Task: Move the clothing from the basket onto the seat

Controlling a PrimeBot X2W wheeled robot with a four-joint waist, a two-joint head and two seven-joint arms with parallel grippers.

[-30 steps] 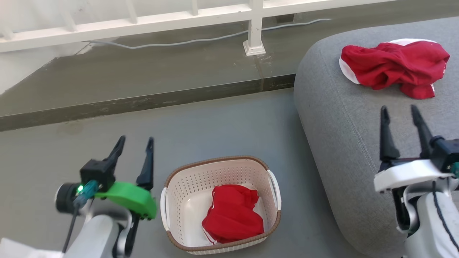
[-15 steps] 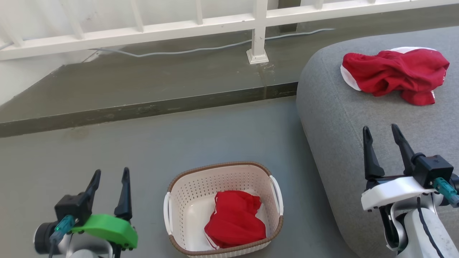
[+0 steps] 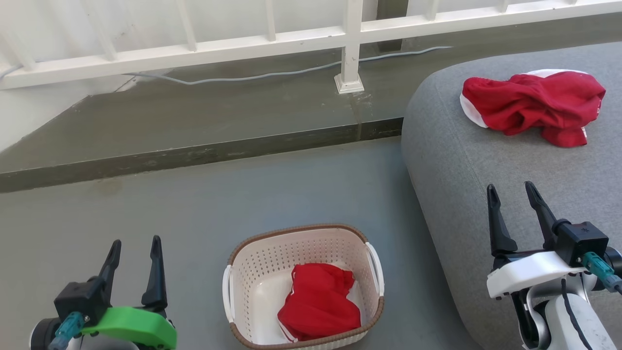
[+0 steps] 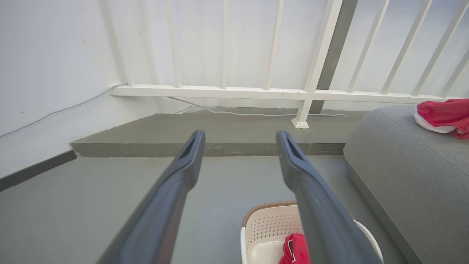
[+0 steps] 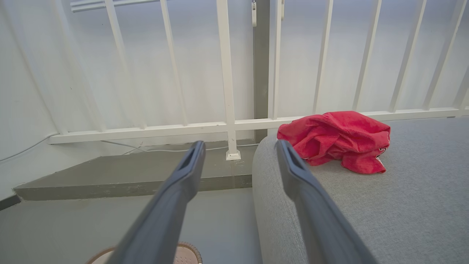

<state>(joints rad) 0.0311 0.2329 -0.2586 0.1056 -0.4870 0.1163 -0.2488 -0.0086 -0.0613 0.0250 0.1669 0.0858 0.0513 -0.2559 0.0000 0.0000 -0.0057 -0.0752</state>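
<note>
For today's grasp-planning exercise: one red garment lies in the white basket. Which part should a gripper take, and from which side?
Pinch a raised fold near the middle of the red garment, coming straight down. The walls of the basket enclose it on every side, so the open top is probably the only clear approach; the crumpled heap offers folds.

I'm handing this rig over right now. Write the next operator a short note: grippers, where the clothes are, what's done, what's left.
Left gripper: open, empty, left of the basket.
Right gripper: open, empty, at the seat's edge.
Done: one red garment lies on the seat.
Left to do: the second red garment sits in the basket; lift it onto the seat.
</note>
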